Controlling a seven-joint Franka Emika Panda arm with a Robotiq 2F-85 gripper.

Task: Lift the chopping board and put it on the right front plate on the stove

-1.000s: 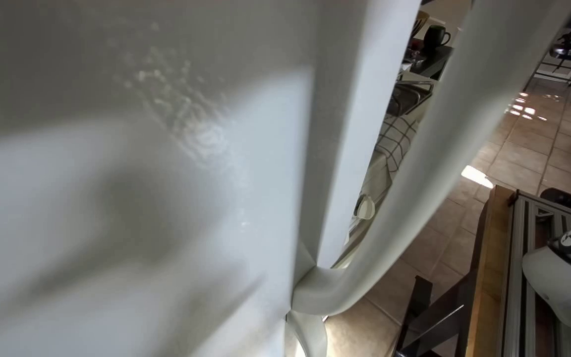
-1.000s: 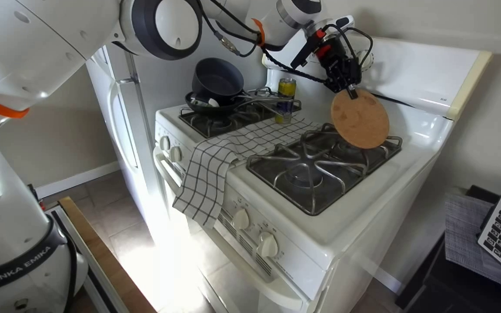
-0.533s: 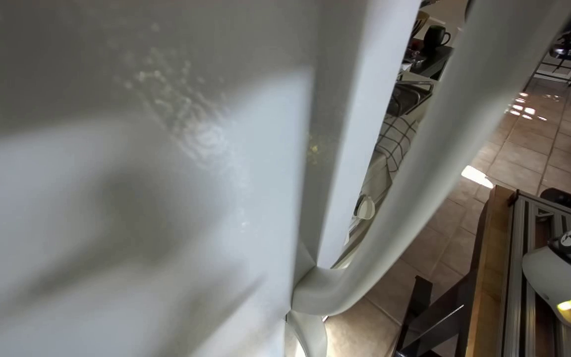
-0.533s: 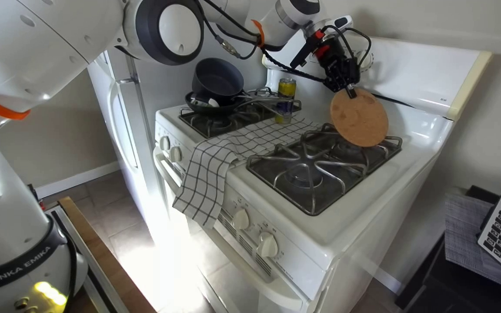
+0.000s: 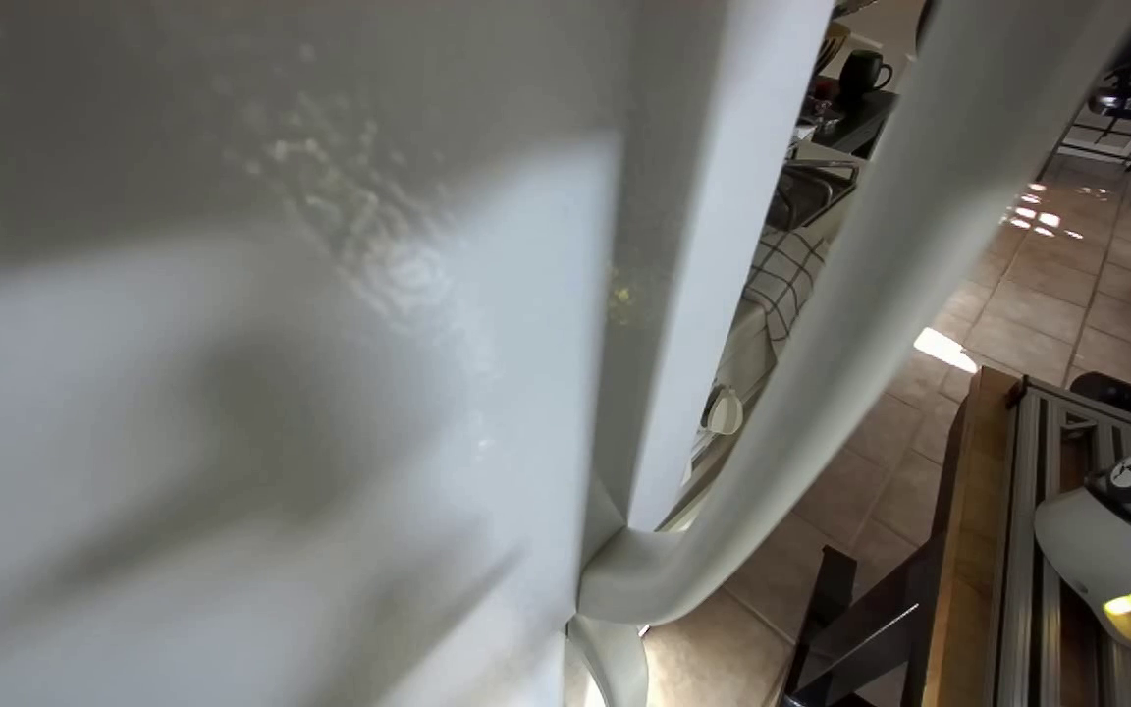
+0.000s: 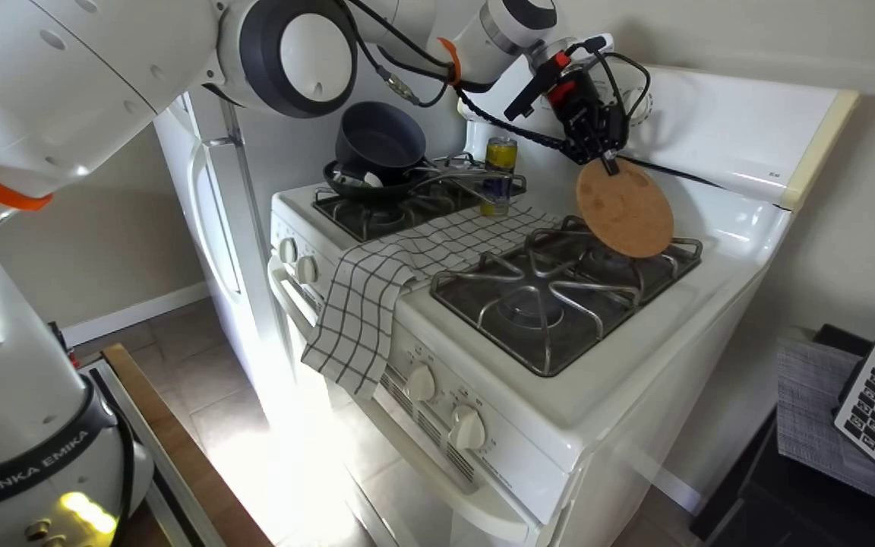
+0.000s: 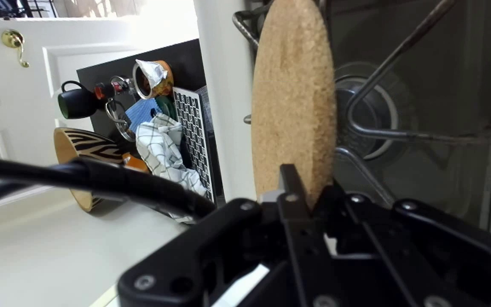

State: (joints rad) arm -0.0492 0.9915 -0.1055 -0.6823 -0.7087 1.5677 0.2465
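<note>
The chopping board is a round, thin, cork-brown disc. My gripper is shut on its upper edge and holds it steeply tilted over the rear right burner. In the wrist view the board is seen nearly edge-on between the gripper fingers. The white stove has a dark right grate with the front right burner uncovered. The board hides part of the rear burner; whether its lower edge touches the grate I cannot tell. Neither board nor gripper shows in the exterior view behind the fridge.
A checked towel lies between the grates. A yellow and blue can stands at the back. Dark pans sit on the left grate. The stove's back panel rises close behind my gripper.
The gripper and board have shifted slightly left in the exterior view, and the wrist has turned a little. The elbow has dropped slightly. A yellow light patch has appeared on the robot's base.
</note>
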